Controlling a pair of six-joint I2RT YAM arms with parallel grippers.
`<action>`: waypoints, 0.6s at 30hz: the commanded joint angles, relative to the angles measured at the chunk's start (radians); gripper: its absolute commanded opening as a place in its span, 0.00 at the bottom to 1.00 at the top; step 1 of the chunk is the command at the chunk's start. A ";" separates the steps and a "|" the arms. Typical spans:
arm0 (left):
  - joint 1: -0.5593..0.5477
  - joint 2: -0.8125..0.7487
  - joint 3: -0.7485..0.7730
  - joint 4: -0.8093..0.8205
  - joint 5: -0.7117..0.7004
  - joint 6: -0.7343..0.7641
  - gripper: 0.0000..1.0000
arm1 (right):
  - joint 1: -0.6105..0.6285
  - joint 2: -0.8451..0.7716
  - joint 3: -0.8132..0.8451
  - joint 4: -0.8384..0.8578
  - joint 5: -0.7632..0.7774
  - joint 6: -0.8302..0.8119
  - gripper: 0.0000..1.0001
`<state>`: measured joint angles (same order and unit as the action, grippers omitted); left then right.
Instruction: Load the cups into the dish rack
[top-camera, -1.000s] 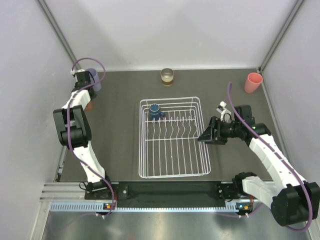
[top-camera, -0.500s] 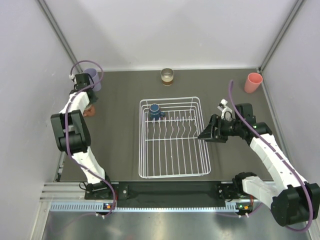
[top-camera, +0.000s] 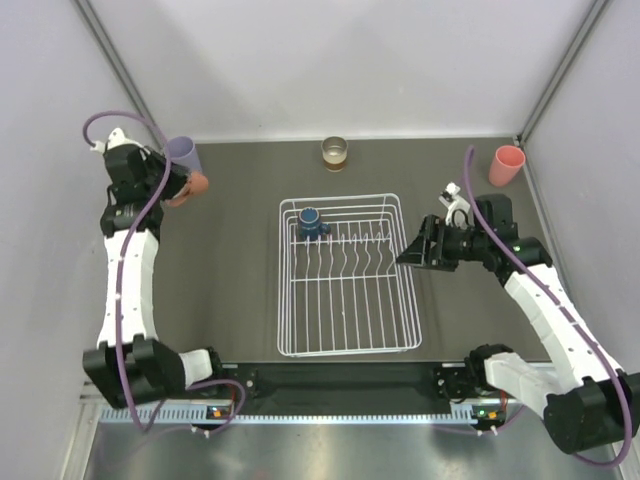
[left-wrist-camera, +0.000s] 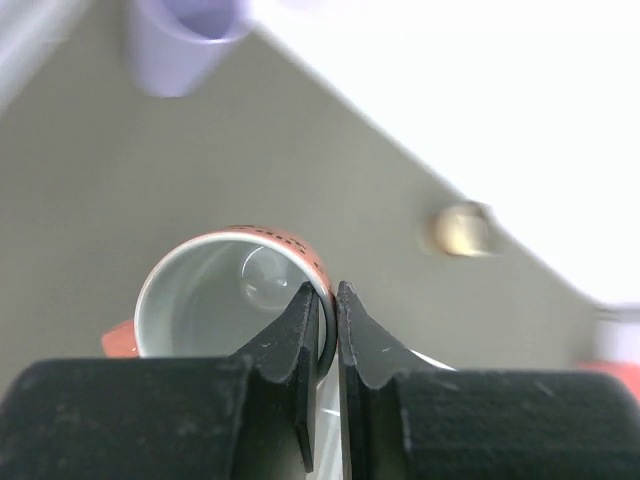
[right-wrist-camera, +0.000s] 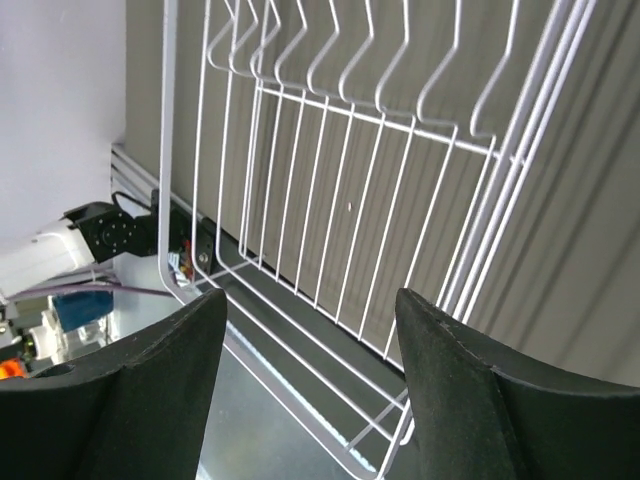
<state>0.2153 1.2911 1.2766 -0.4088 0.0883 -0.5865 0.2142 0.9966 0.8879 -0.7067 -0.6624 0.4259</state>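
My left gripper is shut on the rim of the terracotta-orange mug, one finger inside and one outside, holding it above the table's back left. In the left wrist view the mug shows its pale inside left of the closed fingertips. The lavender tumbler stands just behind it. The dark blue mug sits in the back left corner of the white dish rack. The brownish cup stands at the back centre and the pink tumbler at the back right. My right gripper is open and empty over the rack's right rim.
Pale walls close in the table on the left, back and right. The right wrist view looks down through the rack's wires to the table's front rail. The lavender tumbler and the blurred brownish cup show in the left wrist view.
My left arm has raised the terracotta mug off the table and swung it back, toward the lavender tumbler. My right gripper has shifted slightly toward the back and stays open.
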 joint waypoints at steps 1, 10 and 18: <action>0.001 -0.114 -0.014 0.082 0.201 -0.162 0.00 | 0.037 -0.012 0.095 0.045 0.029 -0.004 0.68; -0.017 -0.295 -0.149 0.467 0.539 -0.533 0.00 | 0.344 0.053 0.264 0.205 0.107 -0.004 0.77; -0.135 -0.342 -0.295 0.856 0.608 -0.883 0.00 | 0.382 0.050 0.339 0.340 0.020 -0.094 0.95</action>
<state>0.1394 0.9829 1.0058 0.1390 0.6331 -1.2728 0.5747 1.0496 1.1561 -0.4789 -0.6010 0.4007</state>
